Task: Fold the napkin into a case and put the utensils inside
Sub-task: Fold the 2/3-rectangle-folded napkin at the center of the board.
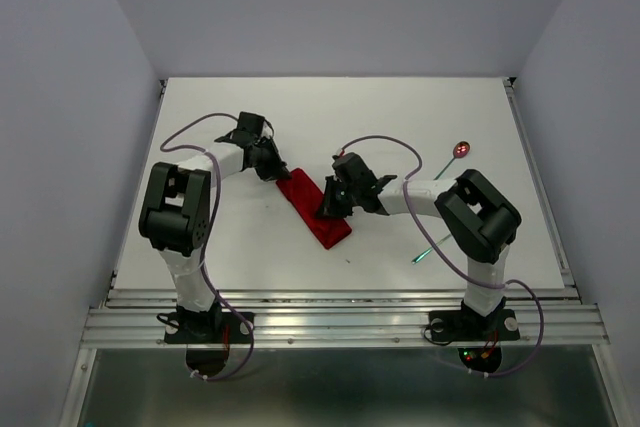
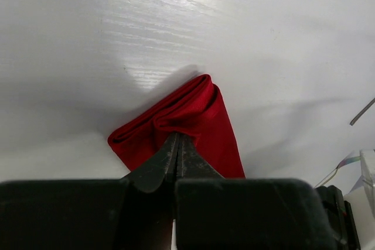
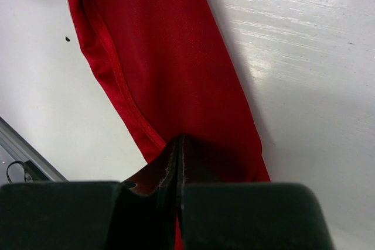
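Napkin folded into a narrow red strip, lying diagonal on the table and spanning from one gripper to the other. Left gripper at the strip's far end, jaws pressed together, pinching a pucker of cloth at the tips. Right gripper near the strip's near end, jaws closed tight with red cloth caught between them. Spoon well off to the right gripper's right and farther out. Fork to the right gripper's right, closer in, beside that arm. Both lie apart from the napkin.
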Controlling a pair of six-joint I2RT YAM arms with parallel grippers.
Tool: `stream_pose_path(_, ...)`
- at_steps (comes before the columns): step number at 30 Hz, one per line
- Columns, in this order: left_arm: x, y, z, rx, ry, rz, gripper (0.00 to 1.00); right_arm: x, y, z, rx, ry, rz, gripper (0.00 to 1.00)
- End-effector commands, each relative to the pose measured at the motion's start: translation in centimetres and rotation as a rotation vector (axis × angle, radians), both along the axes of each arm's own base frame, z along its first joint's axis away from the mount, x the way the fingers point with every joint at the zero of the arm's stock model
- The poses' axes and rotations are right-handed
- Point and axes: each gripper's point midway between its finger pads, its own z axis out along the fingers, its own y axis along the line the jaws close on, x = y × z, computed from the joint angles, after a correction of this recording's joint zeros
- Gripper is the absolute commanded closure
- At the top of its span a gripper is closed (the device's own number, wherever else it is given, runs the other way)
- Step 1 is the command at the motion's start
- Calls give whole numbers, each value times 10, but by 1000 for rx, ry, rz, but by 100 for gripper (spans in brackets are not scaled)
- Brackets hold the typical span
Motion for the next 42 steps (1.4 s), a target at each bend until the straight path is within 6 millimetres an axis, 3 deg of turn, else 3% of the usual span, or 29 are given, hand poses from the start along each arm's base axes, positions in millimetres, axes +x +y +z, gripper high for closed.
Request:
stream_pose_path(1,1,9,44,34,-104,-4,89,-2,-9,-16,-41,9,-23,99)
stream_pose_path(5,-1,16,56,67,-128,-1,68,0,-10,-16,-47,3,-29,99)
stream_pose_path(6,-4,17,56,74,-130,-3,50,0,-10,-16,-46,2,-29,99)
stream_pose_path(9,-9,17,52,80,-128,-20,22,0,-10,-16,-47,1,-28,99)
stream_pose_path(11,-12,17,46,90,-116,-28,16,0,-10,-16,-46,1,-26,99)
stream_pose_path(14,-17,19,33,122,-91,-26,14,0,-10,-15,-46,-1,-27,99)
stream_pose_path(26,-21,19,-1,136,-36,-21,36,-2,-15,-12,-66,-2,-31,99)
stream_pose_path(32,-20,19,-4,140,-32,-13,56,0,-15,-3,-65,-22,-25,99)
stream_pose_path(36,-19,18,-6,133,-31,-13,75,5,-15,8,-79,-56,-5,99)
stream_pose_path(42,-23,13,-9,102,-21,-28,91,21,-9,36,-128,-151,39,86)
